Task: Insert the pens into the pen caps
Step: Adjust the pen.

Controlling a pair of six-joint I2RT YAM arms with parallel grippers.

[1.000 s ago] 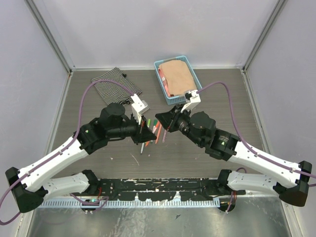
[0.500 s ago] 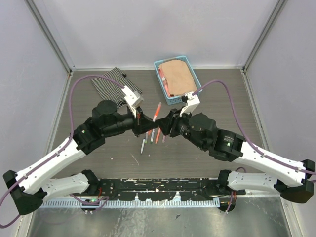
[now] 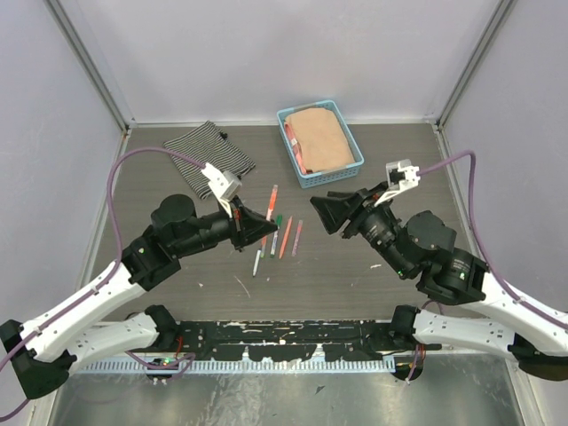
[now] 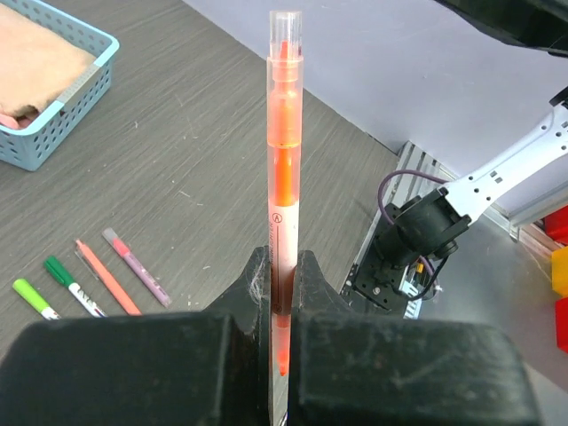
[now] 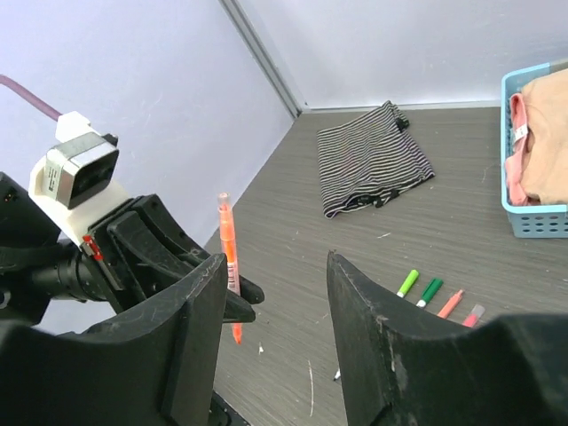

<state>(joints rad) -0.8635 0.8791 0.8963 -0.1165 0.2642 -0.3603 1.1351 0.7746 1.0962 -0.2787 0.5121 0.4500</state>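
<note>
We see the left gripper (image 4: 282, 266) clamped on a slim orange marker pen (image 4: 284, 169), which sticks straight out from between its black fingers (image 4: 256, 288) with a clear plastic cap (image 4: 286, 31) over the tip. The right gripper (image 5: 273, 271) faces it from well apart, jaws spread with nothing between them. Four more slim pens (image 3: 285, 237), light green, dark green, orange and pink, lie side by side on the grey wooden table (image 3: 373, 160) between the two arms

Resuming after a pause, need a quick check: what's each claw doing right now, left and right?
Left claw: closed, holding the orange pen.
Right claw: open, holding nothing.
</note>
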